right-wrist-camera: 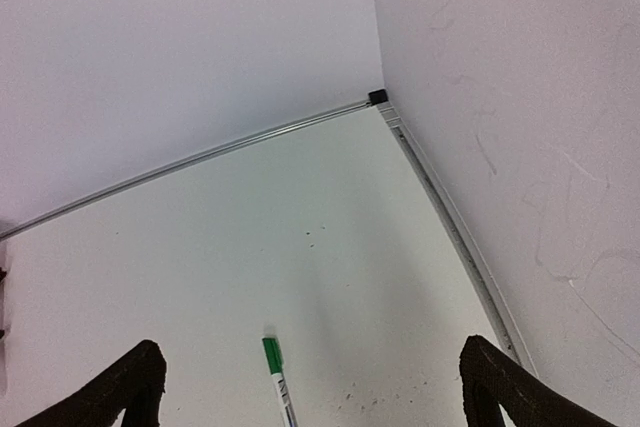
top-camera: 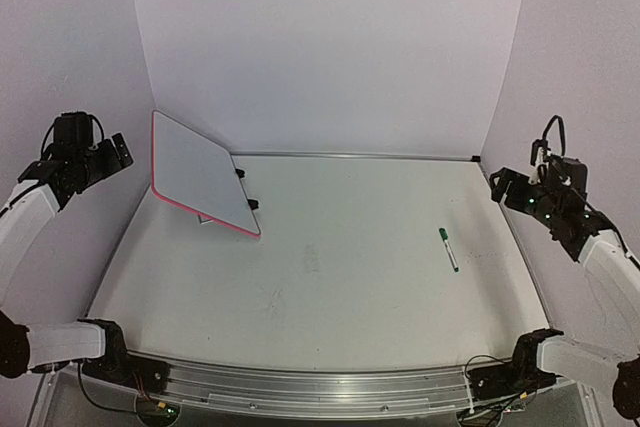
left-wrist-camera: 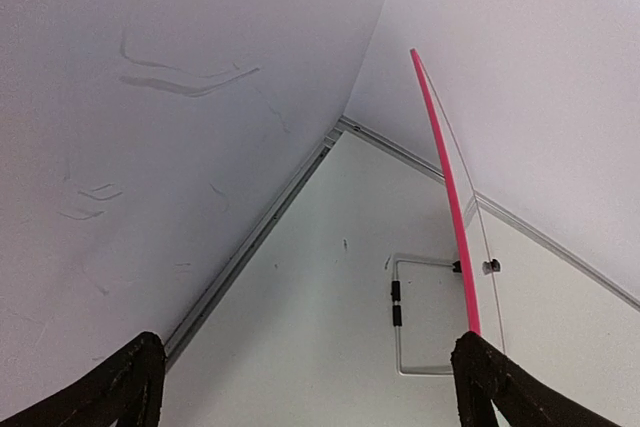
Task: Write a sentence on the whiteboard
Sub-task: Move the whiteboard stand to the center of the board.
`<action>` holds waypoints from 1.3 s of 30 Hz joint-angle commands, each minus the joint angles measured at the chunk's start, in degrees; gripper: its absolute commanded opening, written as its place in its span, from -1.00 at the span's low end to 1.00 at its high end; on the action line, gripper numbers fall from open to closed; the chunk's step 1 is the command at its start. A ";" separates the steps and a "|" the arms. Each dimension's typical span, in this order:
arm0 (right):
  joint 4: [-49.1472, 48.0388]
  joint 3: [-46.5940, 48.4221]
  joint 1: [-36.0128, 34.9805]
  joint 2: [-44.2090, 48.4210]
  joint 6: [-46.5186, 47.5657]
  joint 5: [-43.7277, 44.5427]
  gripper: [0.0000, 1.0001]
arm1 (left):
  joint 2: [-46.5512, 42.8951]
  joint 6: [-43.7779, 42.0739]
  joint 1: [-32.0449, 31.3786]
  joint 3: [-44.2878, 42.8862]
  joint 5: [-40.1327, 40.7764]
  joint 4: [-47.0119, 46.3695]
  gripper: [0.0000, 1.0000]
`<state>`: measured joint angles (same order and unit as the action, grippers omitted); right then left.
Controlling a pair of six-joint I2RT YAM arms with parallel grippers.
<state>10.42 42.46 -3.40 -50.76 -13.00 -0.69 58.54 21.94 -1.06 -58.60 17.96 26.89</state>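
The whiteboard (top-camera: 200, 175), white with a pink frame, stands tilted on its wire stand at the back left of the table; no sentence shows on its face. The left wrist view catches it edge-on as a pink frame line (left-wrist-camera: 452, 197) with the wire stand (left-wrist-camera: 398, 319) behind. A green-capped marker (top-camera: 448, 249) lies on the table at the right, also in the right wrist view (right-wrist-camera: 277, 379). My left gripper (top-camera: 118, 151) hangs open and raised left of the board, with nothing between its fingers (left-wrist-camera: 128, 387). My right gripper (top-camera: 503, 187) is open and raised above the right edge, its fingertips (right-wrist-camera: 480, 367) wide apart.
White walls close the table in on the left, back and right. A metal rail (top-camera: 350, 155) runs along the back edge and another along the right side (right-wrist-camera: 455, 237). The arm bases (top-camera: 100, 342) sit at the near edge.
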 commanded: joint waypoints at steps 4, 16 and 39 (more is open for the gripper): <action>3.72 7.58 -0.56 -6.60 3.65 -18.67 0.97 | 5.69 -7.54 0.01 -11.87 -18.49 8.46 0.99; 3.01 11.87 -17.62 -15.81 3.78 -11.32 0.97 | 17.24 1.66 0.75 -16.52 -35.24 5.67 0.99; -2.34 14.55 -27.15 -26.32 1.15 -6.78 0.97 | 26.63 5.59 7.97 -13.61 -47.61 0.55 -0.48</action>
<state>9.88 54.98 -30.05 -76.72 -10.71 -9.91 83.63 29.67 6.56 -70.32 -27.33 27.45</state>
